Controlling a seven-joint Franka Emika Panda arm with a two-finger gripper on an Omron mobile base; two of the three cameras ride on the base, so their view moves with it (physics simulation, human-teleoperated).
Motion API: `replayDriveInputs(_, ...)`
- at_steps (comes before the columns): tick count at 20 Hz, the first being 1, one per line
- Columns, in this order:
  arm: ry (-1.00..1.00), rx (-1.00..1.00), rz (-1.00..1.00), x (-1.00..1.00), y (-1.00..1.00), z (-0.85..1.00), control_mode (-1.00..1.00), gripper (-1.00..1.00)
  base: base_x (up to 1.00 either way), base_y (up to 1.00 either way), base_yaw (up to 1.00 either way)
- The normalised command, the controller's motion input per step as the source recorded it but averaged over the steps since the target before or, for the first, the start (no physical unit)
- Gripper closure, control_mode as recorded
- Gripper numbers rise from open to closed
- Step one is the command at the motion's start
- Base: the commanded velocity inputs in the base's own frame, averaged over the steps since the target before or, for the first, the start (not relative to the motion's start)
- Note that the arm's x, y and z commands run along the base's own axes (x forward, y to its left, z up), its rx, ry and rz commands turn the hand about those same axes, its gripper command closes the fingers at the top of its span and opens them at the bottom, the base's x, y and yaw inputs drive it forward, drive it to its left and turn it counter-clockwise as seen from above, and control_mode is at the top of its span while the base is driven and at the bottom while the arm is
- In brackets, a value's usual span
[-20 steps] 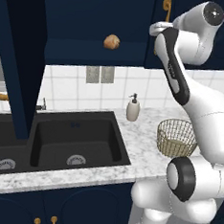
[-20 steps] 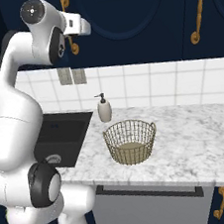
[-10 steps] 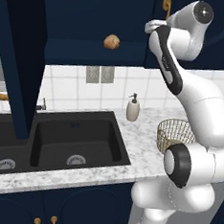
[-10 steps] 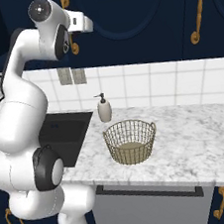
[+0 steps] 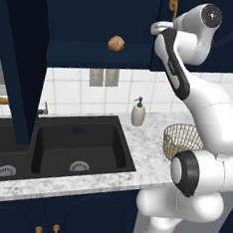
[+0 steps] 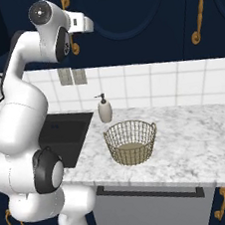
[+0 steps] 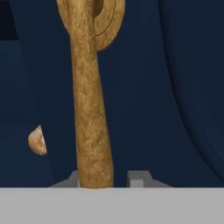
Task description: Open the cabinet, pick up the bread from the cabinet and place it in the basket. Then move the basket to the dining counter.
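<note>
**At the wall cabinet: fingers around a brass handle**

Up against the dark navy cabinet, high above the counter. Gripper set on either side of the long brass handle of the right-hand door, one finger showing to the left of the bar and one to the right, in the hand view. Jaws narrowed about the handle; cannot tell whether the pads actually press on it. Nothing else between the fingers.

Left door of the cabinet swung wide, standing edge-on at the left of the left base view. Bread lying on the open shelf inside, left of the handle, well apart from the hand; also peeking past the door edge in the hand view.

Down on the marble counter, basket standing upright and empty, right of the black sink. Cream soap dispenser just behind the basket, near the tiled wall. More navy doors with brass handles farther right along the wall. White arm reaching up from the base to the cabinet front.
</note>
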Motion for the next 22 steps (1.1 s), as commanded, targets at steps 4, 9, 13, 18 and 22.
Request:
replayDriveInputs(4, 0.00, 0.00, 0.00, 0.23, -0.06, 0.00, -1.00, 1.00, 0.00, 0.00, 0.00)
replayDriveInputs(9, 0.00, 0.00, -0.03, 0.02, -0.83, -0.04, -1.00, 1.00, 0.00, 0.00, 0.00)
replayDriveInputs(13, -0.05, 0.00, -0.17, -0.09, -1.00, -0.08, -1.00, 1.00, 0.00, 0.00, 0.00)
replayDriveInputs(18, -0.01, 0.00, -0.18, -0.24, -1.00, -0.02, -1.00, 1.00, 0.00, 0.00, 0.00)
replayDriveInputs(22, 0.04, 0.09, -0.15, -0.19, -1.00, 0.00, -1.00, 1.00, 0.00, 0.00, 0.00)
